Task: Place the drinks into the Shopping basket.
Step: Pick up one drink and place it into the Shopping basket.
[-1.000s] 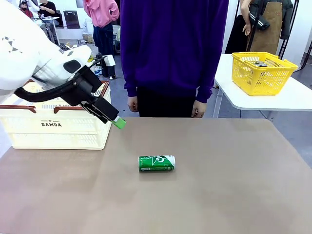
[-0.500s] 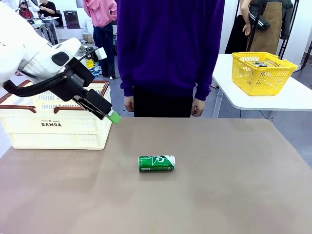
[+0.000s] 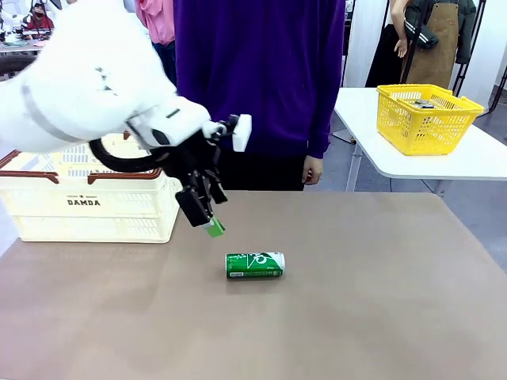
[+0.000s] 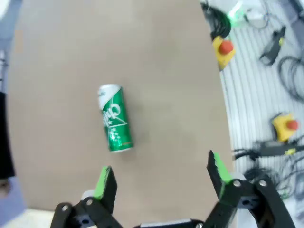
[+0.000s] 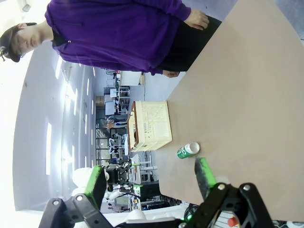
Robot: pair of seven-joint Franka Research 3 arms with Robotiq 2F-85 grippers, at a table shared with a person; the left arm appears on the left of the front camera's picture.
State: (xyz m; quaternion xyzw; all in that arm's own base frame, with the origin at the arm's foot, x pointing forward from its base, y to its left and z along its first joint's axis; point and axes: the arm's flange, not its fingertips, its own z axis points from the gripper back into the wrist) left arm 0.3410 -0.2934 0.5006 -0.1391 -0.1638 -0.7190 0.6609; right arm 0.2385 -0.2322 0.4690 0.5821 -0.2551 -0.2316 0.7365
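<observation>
A green drink can (image 3: 254, 264) lies on its side in the middle of the brown table. The same can (image 4: 114, 118) lies ahead of my left gripper (image 4: 160, 175), whose green pads (image 4: 102, 183) stand wide apart with nothing between them. From the front, my left gripper (image 3: 210, 224) hangs well above the table, up and to the left of the can and apart from it. The cream Shopping basket (image 3: 87, 198) with brown rim stands at the table's far left. My right gripper (image 5: 151, 178) is open and empty, far from the can (image 5: 188, 150) and the basket (image 5: 149, 125).
A person in a purple top (image 3: 253, 79) stands at the far edge with hands hanging down. A yellow mesh basket (image 3: 428, 117) sits on a white side table at the right. The table's right half and front are bare.
My left arm swung from beside the basket's corner rightward and down toward the can, and its wrist turned. The person shifted a little to the left. The can stayed put.
</observation>
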